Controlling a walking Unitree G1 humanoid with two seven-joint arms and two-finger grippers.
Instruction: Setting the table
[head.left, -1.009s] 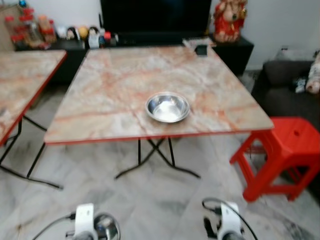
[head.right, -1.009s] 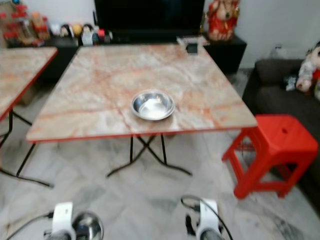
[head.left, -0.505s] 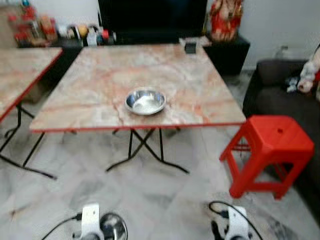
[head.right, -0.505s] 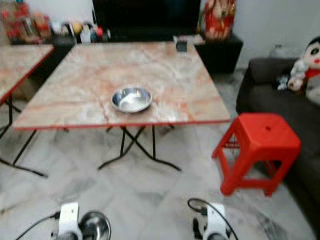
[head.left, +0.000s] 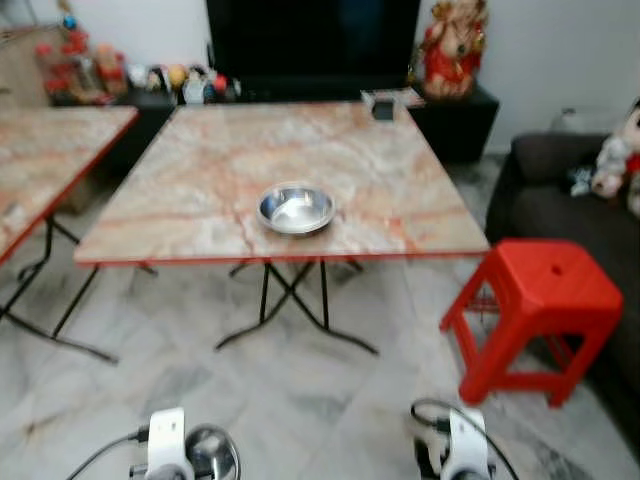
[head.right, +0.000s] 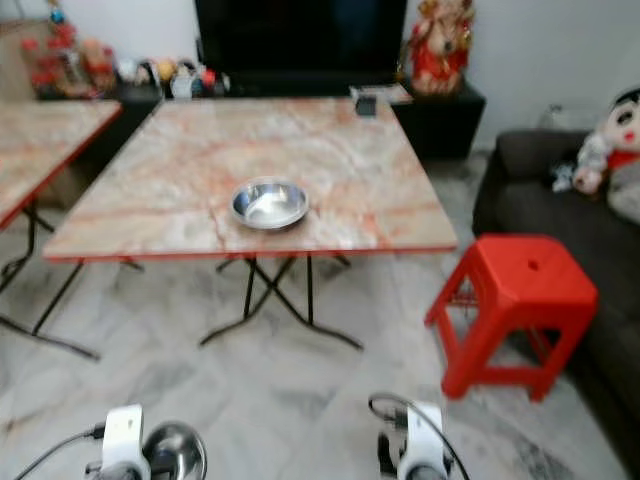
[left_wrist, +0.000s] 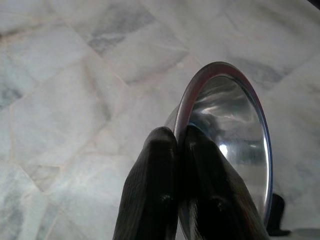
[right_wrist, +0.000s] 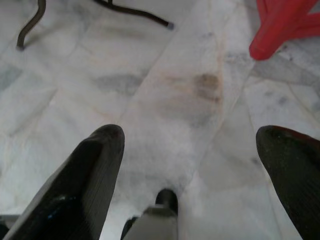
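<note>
The left gripper (left_wrist: 175, 165) is pinched on the rim of a small steel bowl (left_wrist: 230, 145), held low over the marble floor (left_wrist: 65, 100); the bowl looks light, hard and slippery, so I think the thin rim is the best place to hold; it is round, shiny and empty; another steel bowl (head.left: 295, 208) sits on the table (head.left: 200, 160) near its front edge; a red stool (head.left: 545, 300) stands beside the table; the right gripper (right_wrist: 192, 165) hangs wide apart, holding nothing.
</note>
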